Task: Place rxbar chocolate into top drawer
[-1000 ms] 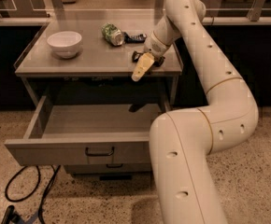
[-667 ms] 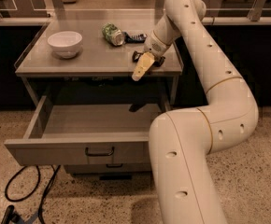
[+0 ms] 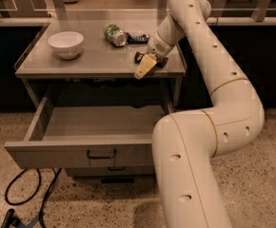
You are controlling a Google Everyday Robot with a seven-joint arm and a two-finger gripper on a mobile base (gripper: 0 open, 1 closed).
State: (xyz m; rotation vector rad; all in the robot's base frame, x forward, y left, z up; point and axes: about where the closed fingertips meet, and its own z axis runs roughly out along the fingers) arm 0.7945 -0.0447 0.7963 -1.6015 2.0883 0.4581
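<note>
My gripper hangs tilted over the front right edge of the grey tabletop, just above the open top drawer. The drawer is pulled out, its inside looks bare, and its black handle faces me. A small dark shape lies on the tabletop right beside the gripper. I cannot tell whether it is the rxbar chocolate or part of the gripper. No dark brown bar shows plainly anywhere else.
A white bowl stands at the tabletop's left. A crushed green can and a dark blue wrapped bar lie at the back middle. The lower drawer is closed. Black cables lie on the floor at left. My arm fills the right side.
</note>
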